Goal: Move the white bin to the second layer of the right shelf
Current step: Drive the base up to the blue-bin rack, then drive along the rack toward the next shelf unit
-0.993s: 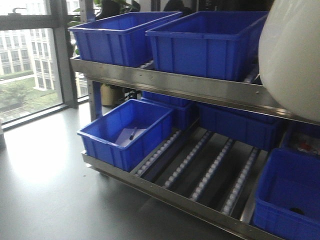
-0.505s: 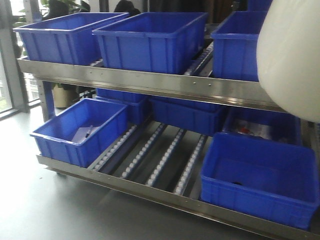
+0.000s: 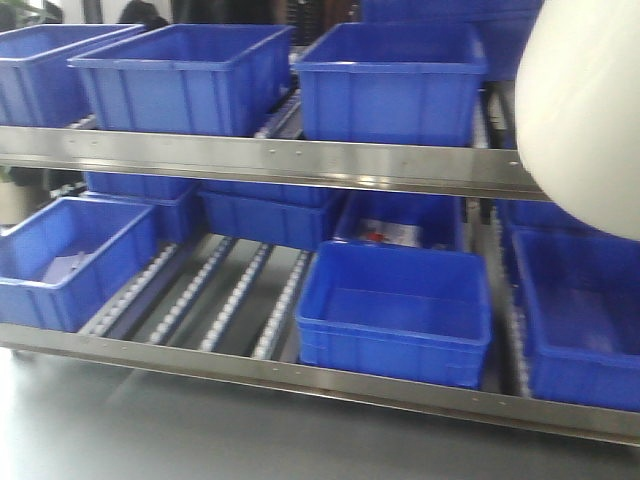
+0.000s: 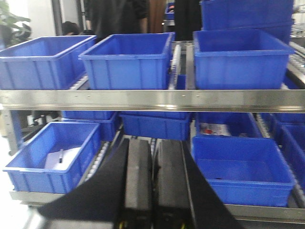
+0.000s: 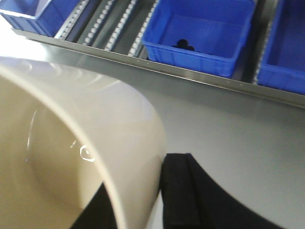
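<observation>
White bin (image 3: 590,110) hangs above and right of the middle blue crate (image 3: 395,310), short of the rack. Right gripper (image 5: 138,179) is clamped over the bin wall, one finger inside and one outside. Left gripper (image 4: 153,181) has its fingers together, empty. Bare roller rails (image 3: 230,290) lie just left of that crate. Judged: the drop spot sits forward, down and left of the carrying claw.

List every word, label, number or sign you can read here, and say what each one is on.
No text can be read in any view.
Packet in the rear crate: red and white print, too blurred to read.
Sheet in the left crate: no writing can be made out.
White bin: no label shows.
</observation>
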### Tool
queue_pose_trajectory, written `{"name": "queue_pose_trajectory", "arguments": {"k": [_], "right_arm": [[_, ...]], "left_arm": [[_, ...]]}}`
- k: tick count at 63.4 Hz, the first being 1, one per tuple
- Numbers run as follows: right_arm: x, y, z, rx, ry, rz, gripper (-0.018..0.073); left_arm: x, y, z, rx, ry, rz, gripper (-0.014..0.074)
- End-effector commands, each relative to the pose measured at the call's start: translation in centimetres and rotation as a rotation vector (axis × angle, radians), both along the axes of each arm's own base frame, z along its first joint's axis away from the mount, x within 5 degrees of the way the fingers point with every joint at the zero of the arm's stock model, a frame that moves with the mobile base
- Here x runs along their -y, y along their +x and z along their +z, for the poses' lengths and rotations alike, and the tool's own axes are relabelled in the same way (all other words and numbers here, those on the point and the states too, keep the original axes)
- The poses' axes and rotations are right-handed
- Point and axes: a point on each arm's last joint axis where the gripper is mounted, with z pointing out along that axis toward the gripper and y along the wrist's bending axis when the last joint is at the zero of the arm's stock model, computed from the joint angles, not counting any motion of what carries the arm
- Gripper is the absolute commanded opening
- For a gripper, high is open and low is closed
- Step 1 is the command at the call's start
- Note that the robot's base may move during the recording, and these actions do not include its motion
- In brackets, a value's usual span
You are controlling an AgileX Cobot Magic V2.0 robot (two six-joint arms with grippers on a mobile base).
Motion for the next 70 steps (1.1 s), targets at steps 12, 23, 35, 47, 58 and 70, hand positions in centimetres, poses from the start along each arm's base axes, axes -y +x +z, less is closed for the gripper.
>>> {"name": "queue_pose_trajectory", "arguments": {"k": [12,23,35,47,58,70], "right_arm": [[0.02,0.40,1.71,0.114,0.028,-0.012,0.0055],[0.02,0.40,1.71,0.114,0.028,-0.012,0.0055],[0.02,0.40,1.71,0.114,0.028,-0.012,0.0055],[0.02,0.40,1.71,0.114,0.028,-0.012,0.0055],[0.03,0.39,1.70,0.113,0.028,-0.011,0.0055],[0.03,0.39,1.70,0.113,0.028,-0.012,0.0055]], "left_arm": [[-0.05,-0.05,-0.22,0.070,-0.027,0.002,0.0085],[-0.05,-0.05,-0.22,0.070,-0.027,0.002,0.0085],[-0.05,-0.05,-0.22,0.070,-0.027,0.002,0.0085],[-0.05,-0.05,-0.22,0.070,-0.027,0.002,0.0085],[-0.05,-0.05,-0.22,0.070,-0.027,0.002,0.0085],[-0.05,-0.05,-0.22,0.070,-0.027,0.002,0.0085]]}}
